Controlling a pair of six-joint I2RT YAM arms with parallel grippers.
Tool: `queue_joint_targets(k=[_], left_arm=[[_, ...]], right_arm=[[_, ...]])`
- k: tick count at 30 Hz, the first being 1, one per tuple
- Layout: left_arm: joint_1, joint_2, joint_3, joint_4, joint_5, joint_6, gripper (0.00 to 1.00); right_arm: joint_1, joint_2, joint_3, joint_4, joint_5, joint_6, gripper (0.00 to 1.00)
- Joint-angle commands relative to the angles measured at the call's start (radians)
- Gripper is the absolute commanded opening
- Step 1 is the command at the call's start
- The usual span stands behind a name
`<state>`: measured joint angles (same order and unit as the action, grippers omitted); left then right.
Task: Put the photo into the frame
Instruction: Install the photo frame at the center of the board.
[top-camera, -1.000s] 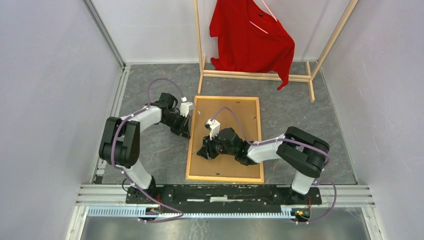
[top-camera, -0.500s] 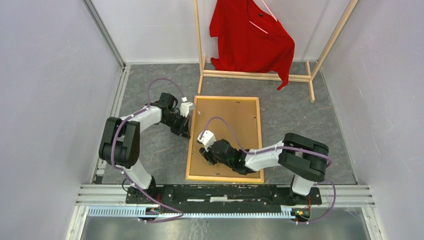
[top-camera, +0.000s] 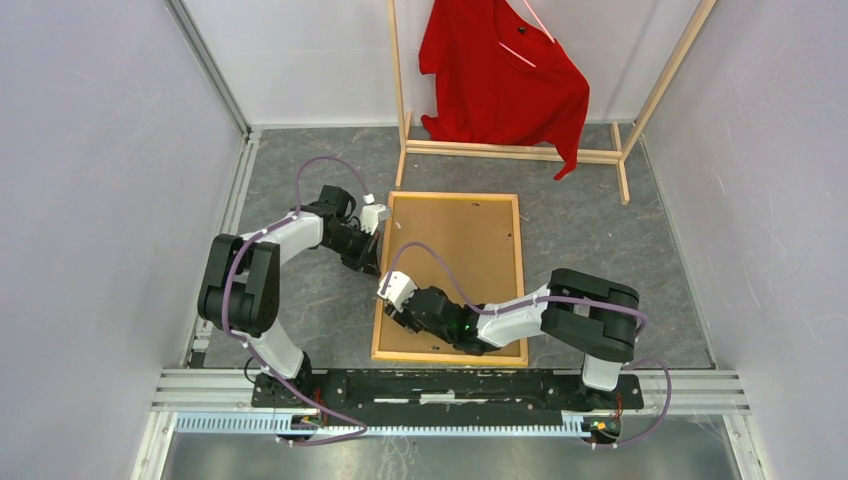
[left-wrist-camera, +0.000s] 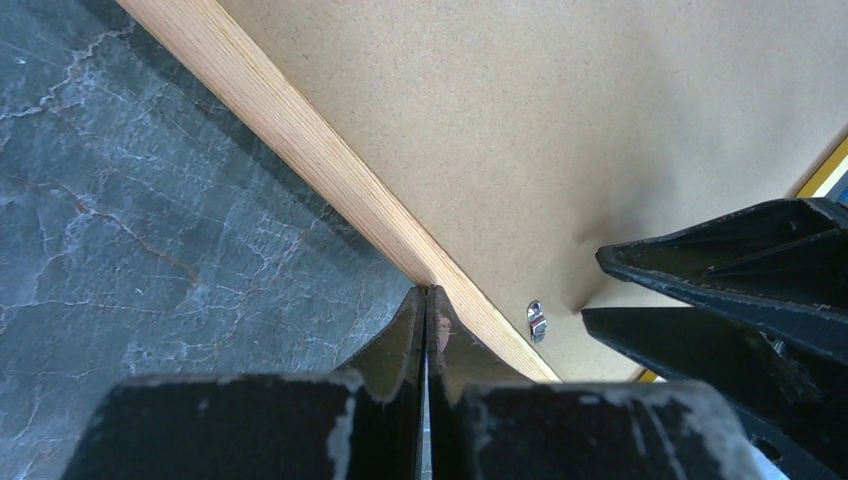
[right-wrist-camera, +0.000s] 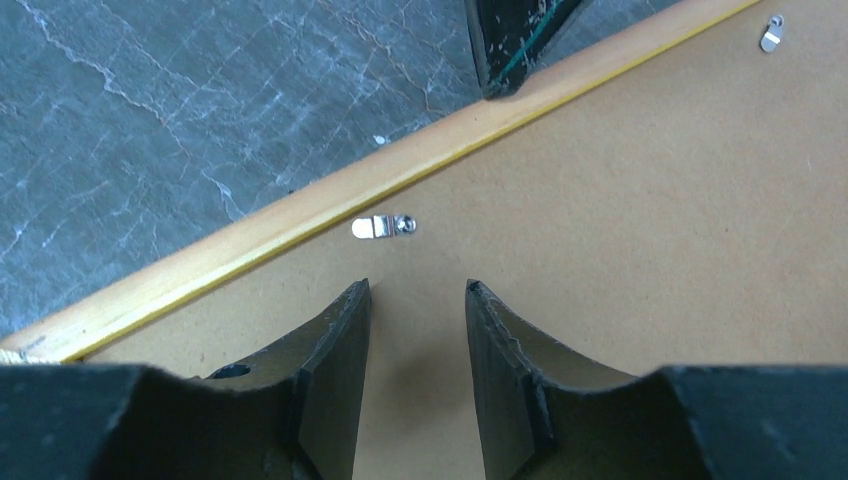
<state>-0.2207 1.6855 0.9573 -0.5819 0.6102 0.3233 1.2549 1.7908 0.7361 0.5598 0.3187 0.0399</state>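
Observation:
The frame (top-camera: 455, 195) lies face down on the grey floor, its light wood back up. The brown backing board (top-camera: 460, 240) fills it. The photo is hidden. My left gripper (top-camera: 376, 268) is shut and empty, its tips (left-wrist-camera: 428, 292) touching the frame's left rail (left-wrist-camera: 300, 130). My right gripper (top-camera: 398, 315) is open and empty, just over the board (right-wrist-camera: 620, 200) near the left rail (right-wrist-camera: 300, 215). Its tips (right-wrist-camera: 417, 288) stand just short of a small metal turn clip (right-wrist-camera: 383, 227). The right fingers also show in the left wrist view (left-wrist-camera: 740, 260).
A wooden clothes rack (top-camera: 520, 152) with a red shirt (top-camera: 500, 75) stands just behind the frame. Grey walls close in on both sides. More clips sit on the board (left-wrist-camera: 537, 320) (right-wrist-camera: 770, 33). The left gripper's finger (right-wrist-camera: 510, 40) shows in the right wrist view.
My right gripper has turned but barely shifted from its place near the frame's left rail. The left arm and the frame have not moved.

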Motion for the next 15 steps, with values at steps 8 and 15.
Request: queue_joint_targets(k=[8,15], left_arm=[[-0.005,-0.006,-0.013,-0.017,-0.05,0.063,0.04],[-0.005,-0.003,-0.009,-0.016,-0.05,0.061,0.04]], right_arm=[[0.01,0.061,0.082,0.055,0.018,-0.032,0.4],[0.013,0.052,0.063,0.064,0.022,-0.027,0.03]])
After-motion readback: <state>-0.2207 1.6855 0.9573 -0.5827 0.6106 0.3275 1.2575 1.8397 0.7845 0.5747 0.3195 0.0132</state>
